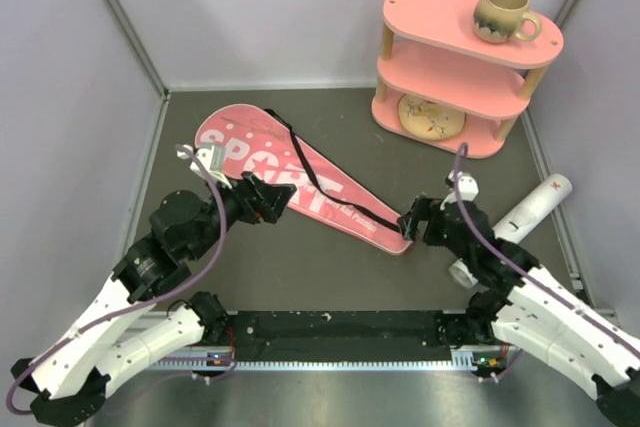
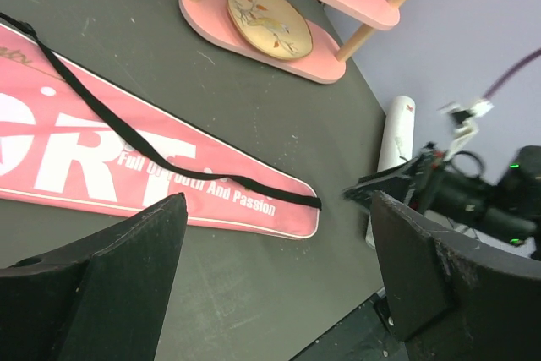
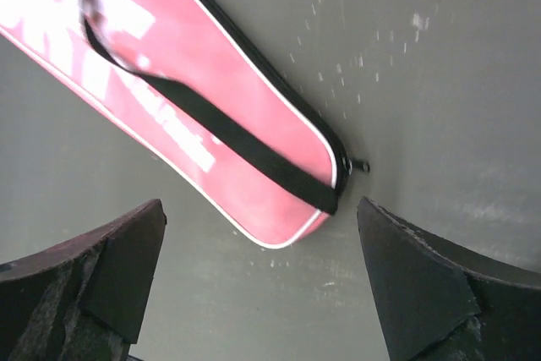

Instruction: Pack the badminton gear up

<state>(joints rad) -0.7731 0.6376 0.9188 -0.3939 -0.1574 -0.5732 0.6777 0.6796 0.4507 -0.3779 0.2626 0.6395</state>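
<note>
The pink racket-shaped bag (image 1: 300,182) lies flat on the dark table, zipped shut, its black strap (image 1: 300,159) across the top. Its narrow end (image 3: 287,183) points toward my right arm, and the zip pull (image 3: 363,166) rests at that tip. My left gripper (image 1: 268,197) hangs open over the bag's near edge, with nothing between its fingers (image 2: 135,276). My right gripper (image 1: 414,219) is open just short of the narrow end, holding nothing. A long white tube (image 1: 520,215) lies to the right, partly under my right arm. In the left wrist view the bag (image 2: 127,166) and tube (image 2: 396,133) both show.
A pink three-tier shelf (image 1: 455,67) stands at the back right, with a beige mug (image 1: 505,15) on its top tier and a round wooden disc (image 1: 430,117) on the bottom one. Grey walls close in the table on the left, back and right.
</note>
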